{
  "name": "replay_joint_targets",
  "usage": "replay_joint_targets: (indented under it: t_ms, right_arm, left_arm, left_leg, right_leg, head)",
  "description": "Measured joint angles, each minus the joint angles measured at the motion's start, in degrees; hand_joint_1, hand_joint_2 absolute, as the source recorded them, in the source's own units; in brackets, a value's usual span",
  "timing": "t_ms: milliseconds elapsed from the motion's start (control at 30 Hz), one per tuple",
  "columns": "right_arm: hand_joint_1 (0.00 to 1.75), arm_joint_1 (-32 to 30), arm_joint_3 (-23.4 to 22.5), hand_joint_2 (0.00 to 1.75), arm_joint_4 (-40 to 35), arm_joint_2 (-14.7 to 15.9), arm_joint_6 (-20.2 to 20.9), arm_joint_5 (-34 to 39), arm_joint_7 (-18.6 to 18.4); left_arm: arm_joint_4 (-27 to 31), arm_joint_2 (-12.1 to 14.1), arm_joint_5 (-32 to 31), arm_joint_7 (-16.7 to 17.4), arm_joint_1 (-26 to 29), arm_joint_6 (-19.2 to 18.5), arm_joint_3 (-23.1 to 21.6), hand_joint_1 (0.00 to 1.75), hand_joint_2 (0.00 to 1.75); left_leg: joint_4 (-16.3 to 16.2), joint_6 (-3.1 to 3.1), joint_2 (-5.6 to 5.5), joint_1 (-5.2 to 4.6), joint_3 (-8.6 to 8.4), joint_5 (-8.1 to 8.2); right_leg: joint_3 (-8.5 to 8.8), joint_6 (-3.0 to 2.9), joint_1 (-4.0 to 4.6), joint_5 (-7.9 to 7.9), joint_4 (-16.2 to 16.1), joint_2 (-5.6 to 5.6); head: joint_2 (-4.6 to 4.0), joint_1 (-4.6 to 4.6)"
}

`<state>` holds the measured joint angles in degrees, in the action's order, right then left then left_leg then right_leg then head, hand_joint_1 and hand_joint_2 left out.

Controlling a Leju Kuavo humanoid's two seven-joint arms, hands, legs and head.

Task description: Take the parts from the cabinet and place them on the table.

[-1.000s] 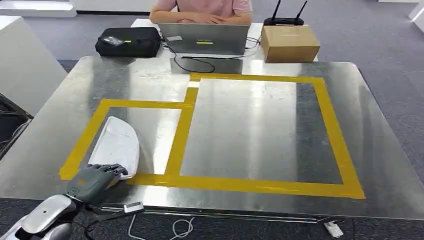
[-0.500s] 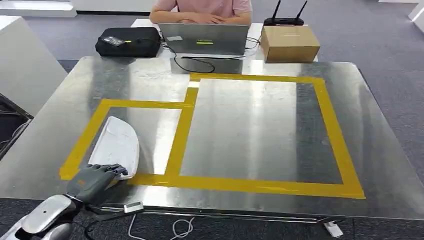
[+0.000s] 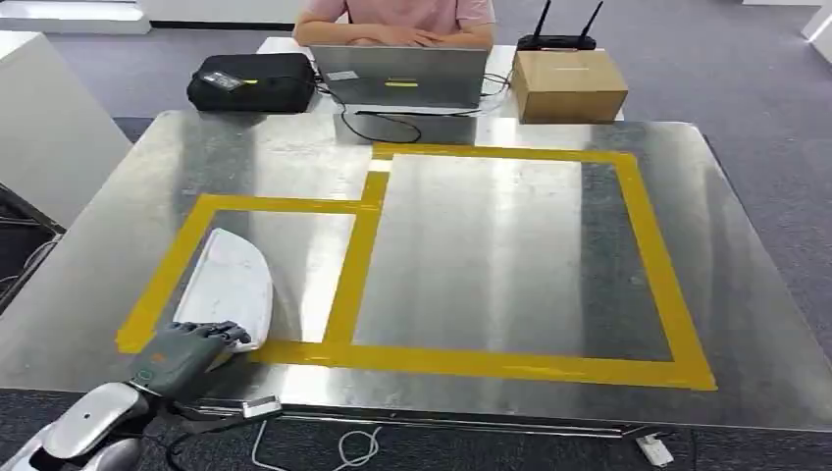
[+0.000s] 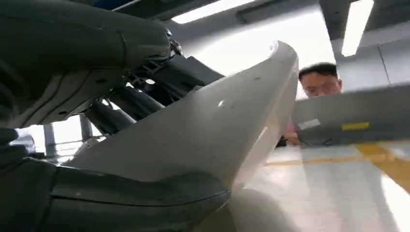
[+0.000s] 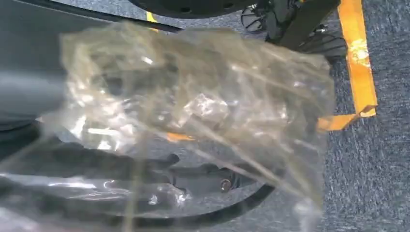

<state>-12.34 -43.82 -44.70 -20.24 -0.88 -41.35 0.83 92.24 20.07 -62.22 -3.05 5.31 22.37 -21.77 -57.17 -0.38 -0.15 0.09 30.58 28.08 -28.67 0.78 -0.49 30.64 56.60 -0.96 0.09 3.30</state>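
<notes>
A white curved shell part point(image 3: 234, 285) lies on the steel table point(image 3: 471, 245), inside the smaller yellow-taped box at the front left. My left hand point(image 3: 182, 355) grips its near end at the table's front edge. In the left wrist view the thumb point(image 4: 121, 203) sits under the white part point(image 4: 208, 130) and the dark fingers point(image 4: 96, 34) lie over it. In the right wrist view a crumpled clear plastic bag point(image 5: 193, 96) hangs in front of my right hand point(image 5: 34, 72), which holds it above grey carpet. What the bag contains is blurred.
A larger yellow-taped rectangle point(image 3: 648, 255) marks the table's middle and right. Beyond the far edge are a laptop point(image 3: 400, 76), a black bag point(image 3: 252, 81), a cardboard box point(image 3: 568, 84) and a seated person point(image 3: 397, 20). Loose cables point(image 3: 353, 446) hang below the front edge.
</notes>
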Motion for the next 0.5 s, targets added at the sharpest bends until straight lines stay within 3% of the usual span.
replay_joint_targets:
  t_ms: [67,167,500]
  right_arm:
    - [0.0,0.33,0.26,0.0,0.85,0.0,-3.81,1.85,0.3]
    - [0.0,0.49,1.79,0.0,1.95,0.0,-6.39,4.12,0.31]
    - [0.0,0.38,3.63,0.0,2.49,0.02,-6.81,5.26,-0.33]
  left_arm:
    - [0.02,-0.59,3.66,-3.55,-0.08,3.31,0.26,1.75,1.75]
    - [0.0,-1.29,3.89,-4.23,0.06,3.66,0.29,1.75,1.75]
    - [0.0,-1.84,3.45,-4.43,0.17,4.15,0.48,1.75,1.75]
  left_leg:
    - [0.0,0.0,0.0,0.0,0.0,0.0]
    - [0.0,0.0,0.0,-0.01,0.01,0.0]
    - [0.0,0.0,0.0,-0.01,0.01,0.0]
  right_leg:
    - [0.0,0.0,0.0,0.0,0.0,-0.03]
    - [0.0,0.0,-0.01,0.0,0.0,0.02]
    - [-0.02,0.0,-0.01,0.0,0.0,0.0]
  head:
    - [0.0,-0.02]
    - [0.0,0.0]
    - [0.0,-0.02]
